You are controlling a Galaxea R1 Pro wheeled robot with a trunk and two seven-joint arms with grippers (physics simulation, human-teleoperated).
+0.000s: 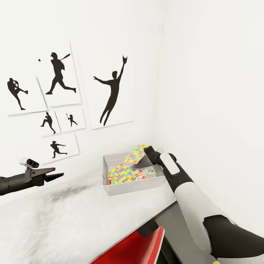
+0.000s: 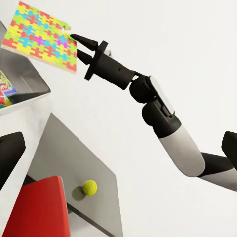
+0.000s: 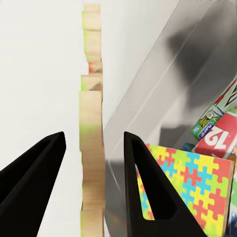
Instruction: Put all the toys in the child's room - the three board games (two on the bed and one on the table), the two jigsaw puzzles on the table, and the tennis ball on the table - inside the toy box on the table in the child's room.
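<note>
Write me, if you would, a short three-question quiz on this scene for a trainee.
1. True or false: the tennis ball lies outside the toy box.
2. What stands between the open fingers of the right gripper? A. a jigsaw puzzle box B. a teddy bear C. the tennis ball
3. How many jigsaw puzzle boxes lie flat inside the toy box?

Key: 1. true; 2. A; 3. one puzzle.
</note>
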